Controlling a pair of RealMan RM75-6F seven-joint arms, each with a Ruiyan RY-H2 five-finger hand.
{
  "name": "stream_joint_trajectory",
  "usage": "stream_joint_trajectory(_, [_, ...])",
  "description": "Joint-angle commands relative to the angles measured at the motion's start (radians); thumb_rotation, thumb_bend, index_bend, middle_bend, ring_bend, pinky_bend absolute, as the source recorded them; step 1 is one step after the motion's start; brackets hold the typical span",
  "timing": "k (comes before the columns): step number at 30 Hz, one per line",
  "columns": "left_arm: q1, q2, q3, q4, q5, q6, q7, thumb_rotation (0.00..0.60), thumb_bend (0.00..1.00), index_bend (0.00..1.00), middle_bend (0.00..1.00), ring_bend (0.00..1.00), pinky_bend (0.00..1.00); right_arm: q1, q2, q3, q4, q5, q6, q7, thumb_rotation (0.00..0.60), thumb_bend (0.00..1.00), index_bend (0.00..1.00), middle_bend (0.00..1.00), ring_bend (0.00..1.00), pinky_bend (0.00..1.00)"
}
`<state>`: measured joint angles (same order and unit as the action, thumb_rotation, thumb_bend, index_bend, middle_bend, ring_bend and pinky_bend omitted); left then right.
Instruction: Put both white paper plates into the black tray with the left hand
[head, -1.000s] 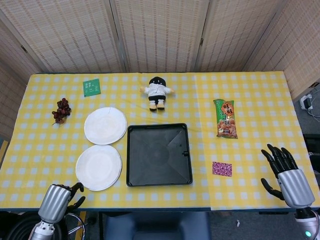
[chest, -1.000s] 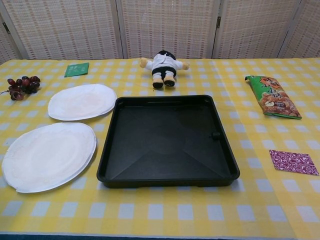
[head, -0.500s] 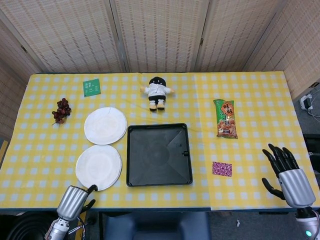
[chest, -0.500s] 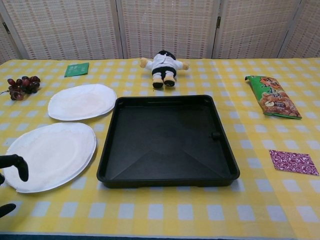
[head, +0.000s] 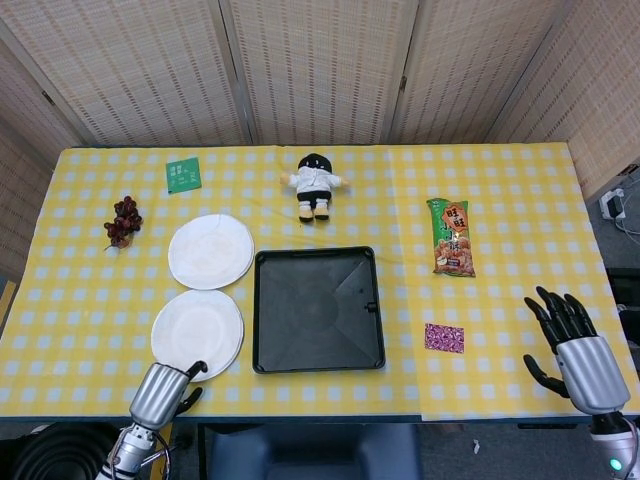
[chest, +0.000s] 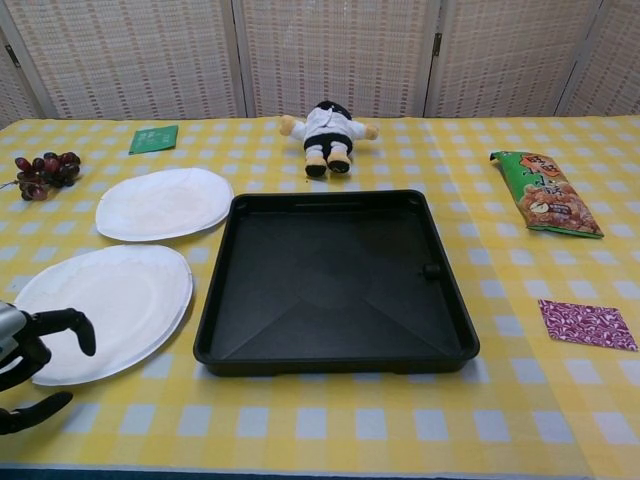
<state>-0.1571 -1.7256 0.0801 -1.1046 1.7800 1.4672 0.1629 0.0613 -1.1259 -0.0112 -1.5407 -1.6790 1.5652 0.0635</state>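
Two white paper plates lie left of the black tray (head: 318, 310) (chest: 335, 280): the near plate (head: 198, 334) (chest: 100, 310) and the far plate (head: 210, 251) (chest: 164, 203). The tray holds nothing. My left hand (head: 165, 391) (chest: 30, 365) hovers at the table's front edge, over the near plate's front rim, fingers curved and apart, holding nothing. My right hand (head: 570, 345) stays at the front right corner, fingers spread, empty; the chest view does not show it.
A plush doll (head: 316, 184) (chest: 326, 132) lies behind the tray. Grapes (head: 123, 220) (chest: 42, 172) and a green card (head: 183, 175) (chest: 153, 138) lie at the left. A snack bag (head: 451, 237) (chest: 545, 191) and a purple packet (head: 444, 338) (chest: 587, 324) lie right of the tray.
My left hand has moved down to the near plate's front rim. The right hand, the plates and the tray have not moved.
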Motion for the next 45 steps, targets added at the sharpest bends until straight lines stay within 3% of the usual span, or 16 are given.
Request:
stream_joint_trajectory(1, [-0.012, -0.01, -0.003, 0.019, -0.006, -0.011, -0.006, 0.6, 0.34, 0.49, 1.0, 1.0, 1.0, 0.0, 0.001, 0.001, 0.0, 0.001, 0.001, 0.002, 0.6, 0.37, 0.0, 0.0, 0.0, 0.0])
stream_joint_trajectory(24, [-0.052, -0.098, -0.021, 0.171, -0.047, -0.007, -0.041, 0.6, 0.34, 0.5, 1.0, 1.0, 1.0, -0.002, 0.003, 0.008, 0.0, 0.01, 0.004, 0.006, 0.6, 0.37, 0.0, 0.0, 0.0, 0.0])
stream_joint_trajectory(33, [-0.049, -0.152, -0.037, 0.269, -0.062, 0.043, -0.076, 0.6, 0.51, 0.62, 1.0, 1.0, 1.0, 0.0, 0.003, 0.009, 0.0, 0.016, -0.005, 0.003, 0.6, 0.37, 0.0, 0.0, 0.0, 0.0])
stream_joint_trajectory(38, [-0.055, -0.16, -0.044, 0.303, -0.073, 0.049, -0.084, 0.6, 0.54, 0.63, 1.0, 1.0, 1.0, -0.001, 0.003, 0.009, -0.001, 0.015, -0.002, 0.001, 0.6, 0.37, 0.0, 0.0, 0.0, 0.0])
stream_joint_trajectory(45, [-0.064, -0.125, -0.078, 0.272, -0.063, 0.155, -0.073, 0.6, 0.54, 0.63, 1.0, 1.0, 1.0, -0.001, 0.004, 0.006, -0.003, 0.009, -0.003, 0.004, 0.6, 0.37, 0.0, 0.0, 0.0, 0.0])
